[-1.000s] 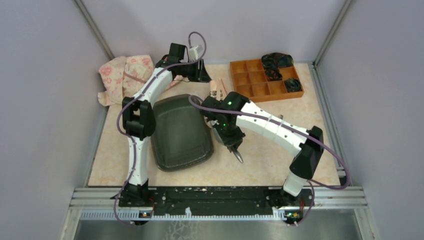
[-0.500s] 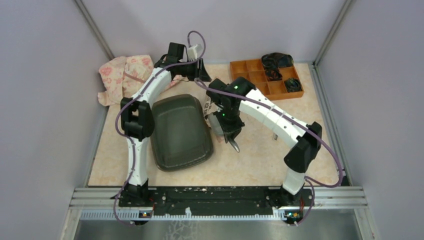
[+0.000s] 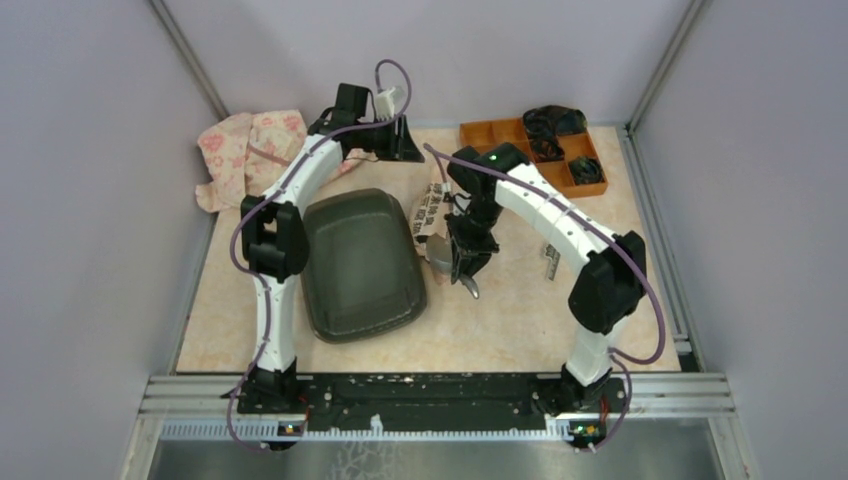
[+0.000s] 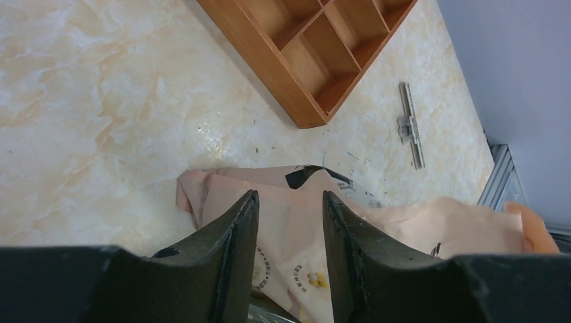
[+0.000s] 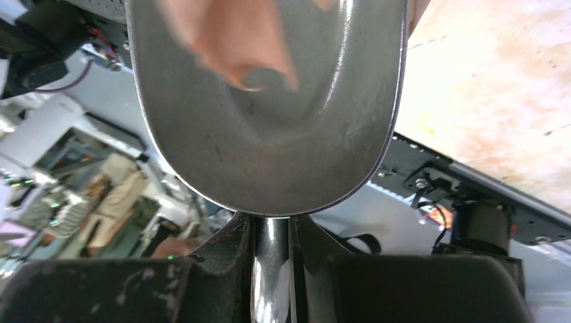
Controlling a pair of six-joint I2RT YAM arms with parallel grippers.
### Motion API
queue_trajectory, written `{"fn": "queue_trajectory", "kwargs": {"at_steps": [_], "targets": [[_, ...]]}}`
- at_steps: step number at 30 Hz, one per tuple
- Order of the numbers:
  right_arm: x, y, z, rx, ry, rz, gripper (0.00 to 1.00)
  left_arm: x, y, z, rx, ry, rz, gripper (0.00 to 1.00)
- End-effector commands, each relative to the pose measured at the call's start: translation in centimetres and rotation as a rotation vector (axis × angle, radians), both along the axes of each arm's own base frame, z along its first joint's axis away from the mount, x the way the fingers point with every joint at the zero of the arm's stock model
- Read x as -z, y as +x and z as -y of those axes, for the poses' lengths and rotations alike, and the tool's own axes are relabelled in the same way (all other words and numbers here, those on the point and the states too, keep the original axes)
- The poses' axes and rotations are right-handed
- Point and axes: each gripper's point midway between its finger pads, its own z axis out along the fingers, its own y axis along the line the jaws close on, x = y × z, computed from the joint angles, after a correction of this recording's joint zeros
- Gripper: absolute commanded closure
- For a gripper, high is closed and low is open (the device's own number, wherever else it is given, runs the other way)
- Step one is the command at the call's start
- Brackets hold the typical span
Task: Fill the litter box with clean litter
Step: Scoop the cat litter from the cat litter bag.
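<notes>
The dark litter box (image 3: 360,265) lies left of centre; I see no green litter granules in it or anywhere else. My right gripper (image 3: 466,262) is shut on the handle of a grey metal scoop (image 3: 441,252), just right of the box. In the right wrist view the scoop bowl (image 5: 269,101) looks empty above my gripper (image 5: 271,225). The peach-pink printed bag (image 3: 430,205) lies beside the scoop. My left gripper (image 3: 404,148) hovers behind it, and in its wrist view (image 4: 289,202) its fingers stand apart over the bag (image 4: 296,235).
An orange compartmented organiser (image 3: 500,160) with dark items stands at the back right and shows in the left wrist view (image 4: 303,60). A pink floral cloth (image 3: 250,150) is bunched at the back left. A small metal strip (image 3: 550,262) lies right of the scoop.
My right gripper has moved slightly back and turned, keeping the scoop just right of the box. More of the bag now shows. The left arm has not moved.
</notes>
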Motion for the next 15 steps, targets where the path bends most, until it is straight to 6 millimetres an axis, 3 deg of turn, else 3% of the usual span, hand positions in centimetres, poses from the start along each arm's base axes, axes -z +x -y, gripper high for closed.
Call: {"fn": "queue_trajectory", "kwargs": {"at_steps": [1,4,11,15], "targets": [[-2.5,-0.5,-0.1,0.114,0.135,-0.088,1.00,-3.0,-0.6,0.2,0.028,-0.033,0.066,0.54],[-2.5,0.8,-0.1,0.185,0.116,-0.091,1.00,-3.2,-0.7,0.2,0.026,-0.039,0.068,0.54],[-3.1,6.9,-1.5,0.301,0.101,0.005,1.00,-3.5,-1.1,0.0,0.022,-0.040,0.072,0.54],[-1.0,6.8,-1.5,0.283,0.065,-0.052,1.00,-3.7,-1.3,-0.1,0.021,-0.040,0.073,0.54]]}}
